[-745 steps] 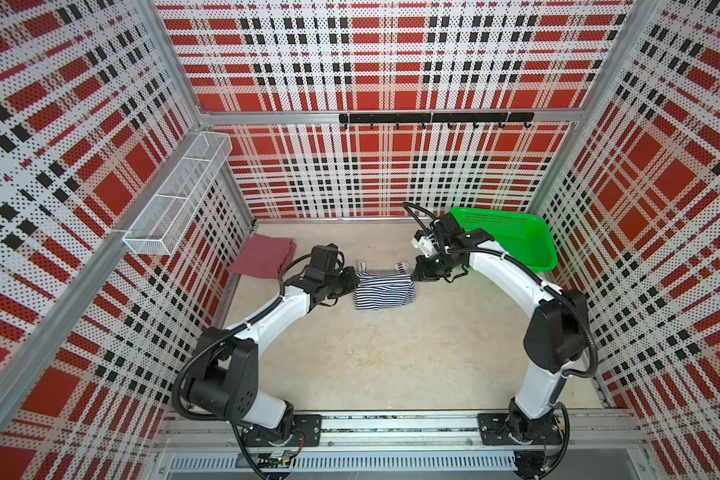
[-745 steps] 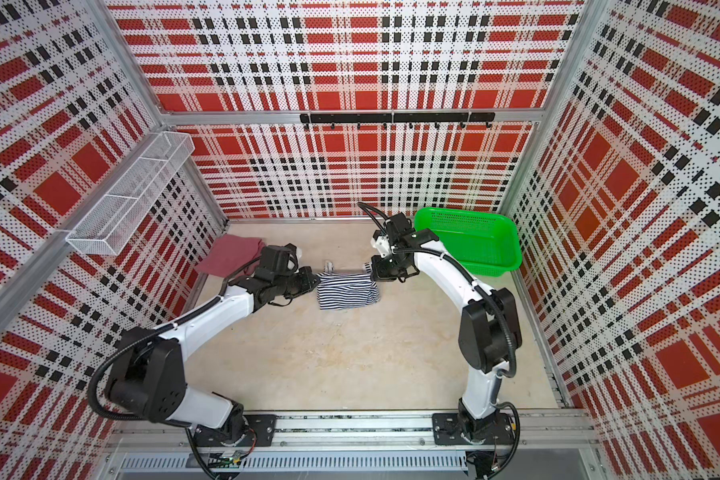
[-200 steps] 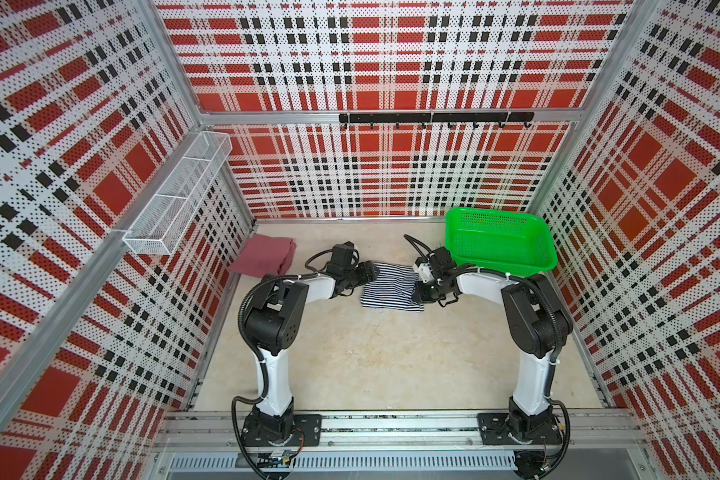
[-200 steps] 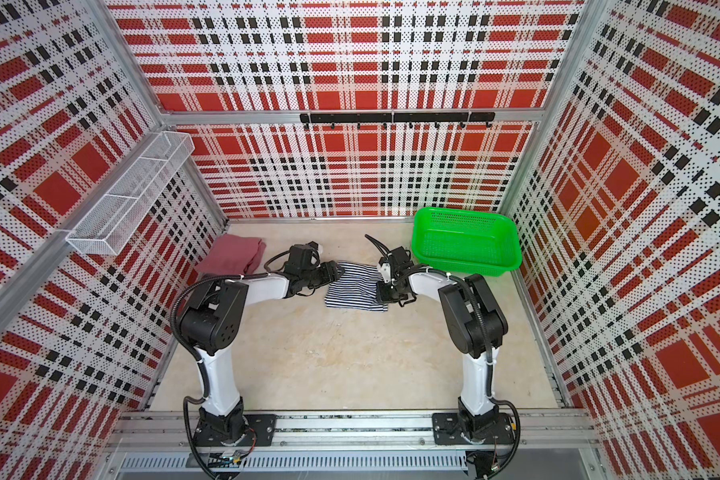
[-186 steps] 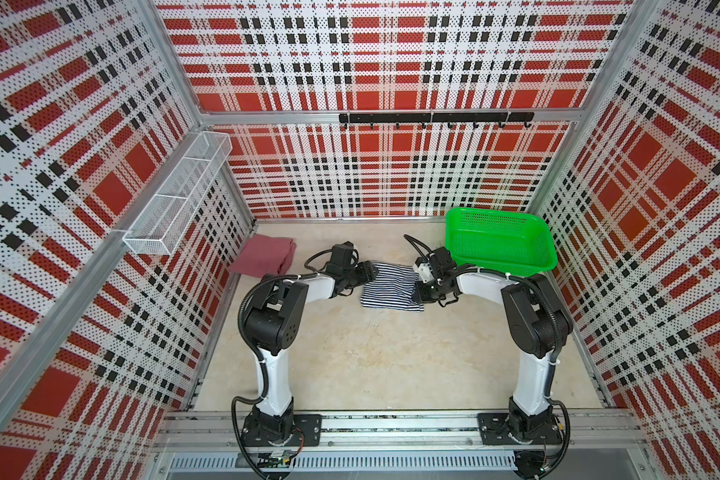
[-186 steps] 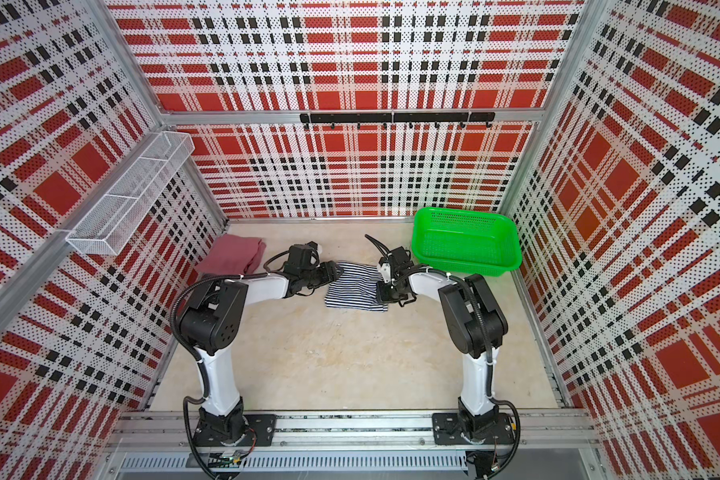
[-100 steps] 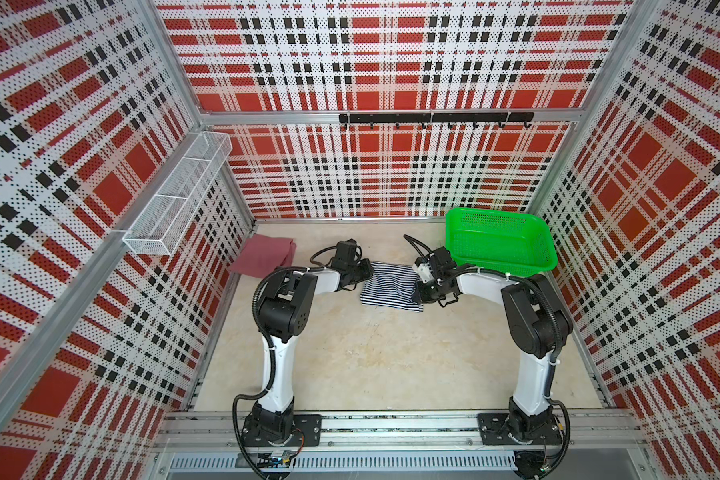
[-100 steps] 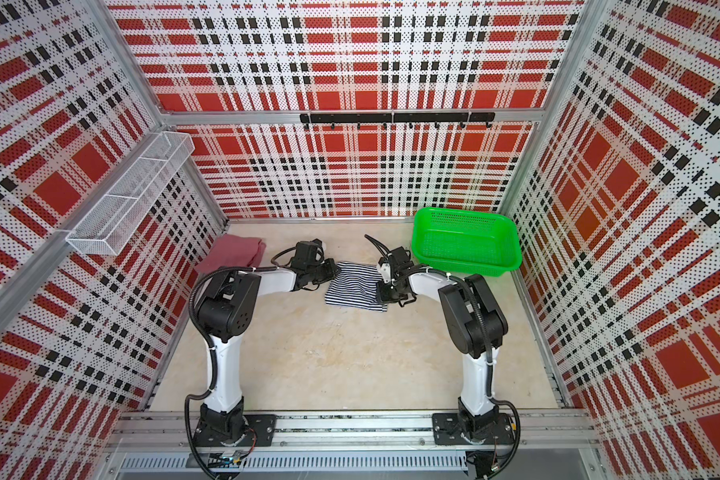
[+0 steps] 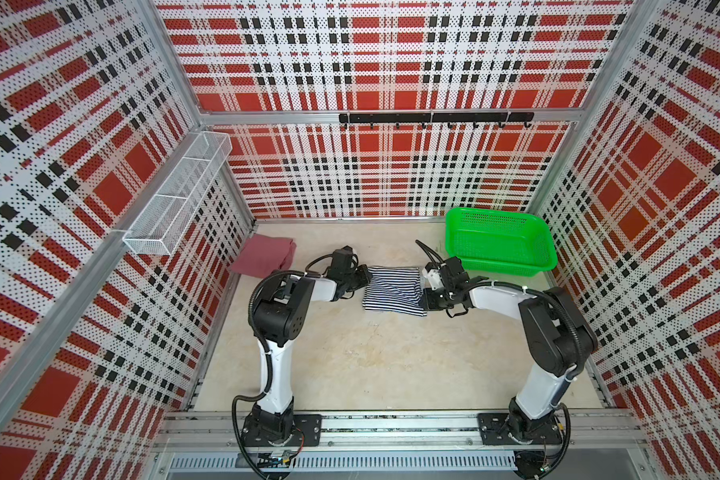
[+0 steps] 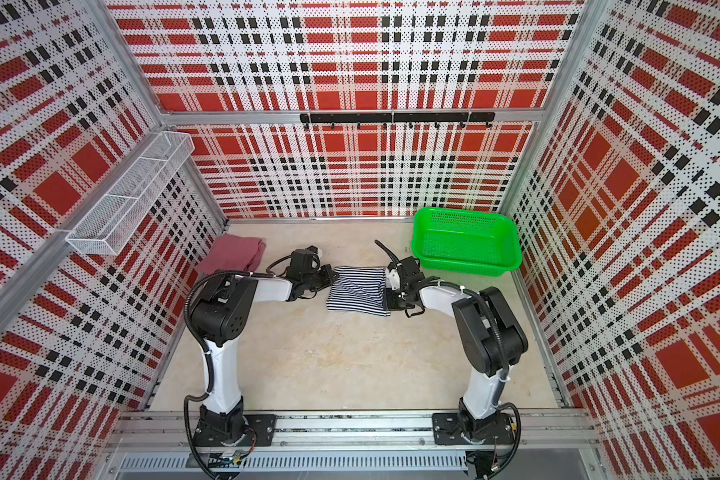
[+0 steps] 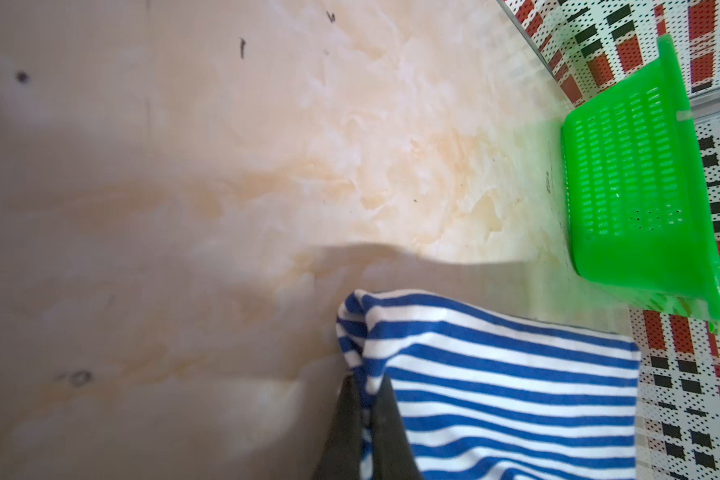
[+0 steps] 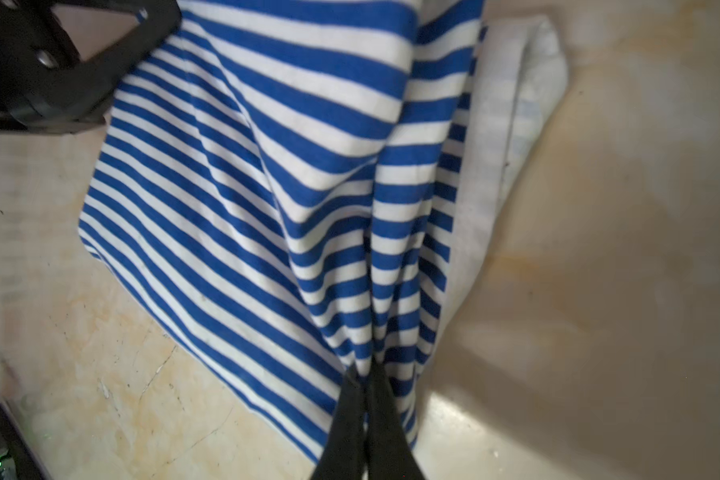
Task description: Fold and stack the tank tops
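Observation:
The striped tank top [image 9: 393, 289] [image 10: 358, 291] lies folded on the floor between both arms. My left gripper [image 9: 364, 276] [image 10: 331, 276] is shut on its left edge; in the left wrist view the fingers pinch a fold of the striped tank top [image 11: 495, 395] at the left gripper [image 11: 366, 399]. My right gripper [image 9: 425, 297] [image 10: 387, 297] is shut on the opposite edge, where the striped tank top [image 12: 267, 166] bunches into the right gripper [image 12: 366, 382]. The maroon tank top [image 9: 267, 259] [image 10: 235, 251] lies folded at the back left, apart from both grippers.
A green mesh basket [image 9: 499, 266] [image 10: 466, 266] [image 11: 624, 166] stands at the back right, just behind the right gripper. A white wire shelf [image 9: 175, 199] hangs on the left wall. A black hook rail [image 9: 433, 118] runs along the back wall.
The left gripper has shut on the striped tank top's left edge. The right gripper has stayed shut on the other edge, and the top has come down onto the floor.

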